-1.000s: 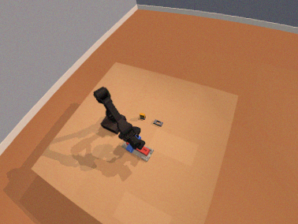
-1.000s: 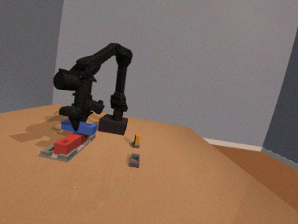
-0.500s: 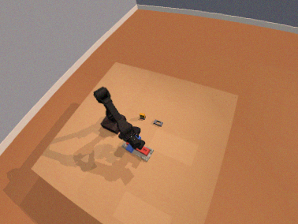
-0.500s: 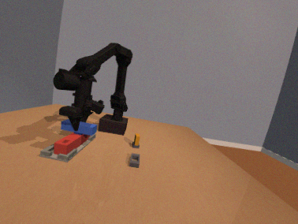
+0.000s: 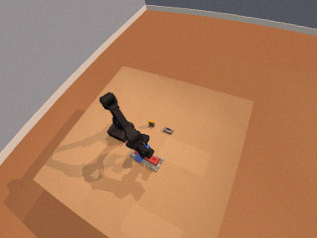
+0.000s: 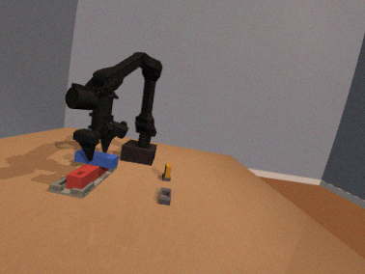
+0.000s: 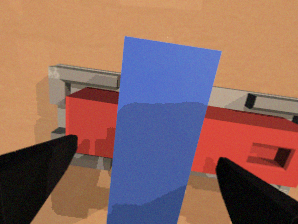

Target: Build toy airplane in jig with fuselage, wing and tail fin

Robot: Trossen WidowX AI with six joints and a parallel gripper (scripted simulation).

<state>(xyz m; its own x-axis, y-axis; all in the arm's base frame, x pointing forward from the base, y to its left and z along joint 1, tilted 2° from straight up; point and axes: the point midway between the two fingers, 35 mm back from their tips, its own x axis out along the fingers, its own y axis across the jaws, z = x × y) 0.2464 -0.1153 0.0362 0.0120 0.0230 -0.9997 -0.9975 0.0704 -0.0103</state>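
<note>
The red fuselage (image 5: 154,160) (image 6: 79,178) (image 7: 235,145) lies lengthwise in the grey cradle (image 5: 157,168) (image 6: 58,184) (image 7: 95,80) and looks flat. The blue wing (image 5: 138,157) (image 6: 108,160) (image 7: 165,80) lies crosswise over the fuselage; its tab and the socket below are hidden. My gripper (image 6: 98,155) (image 7: 147,152) is open, with one finger on each side of the wing and a gap to both sides in the wrist view. An open socket (image 7: 272,156) shows near one fuselage end. The orange tail fin (image 5: 151,123) (image 6: 167,171) stands upright in a small dark holder, away from the cradle.
A small dark rectangular holder (image 5: 171,132) (image 6: 165,201) with nothing in it lies near the tail fin. The arm's base (image 6: 138,151) stands behind the cradle, beyond the wing in the exterior view.
</note>
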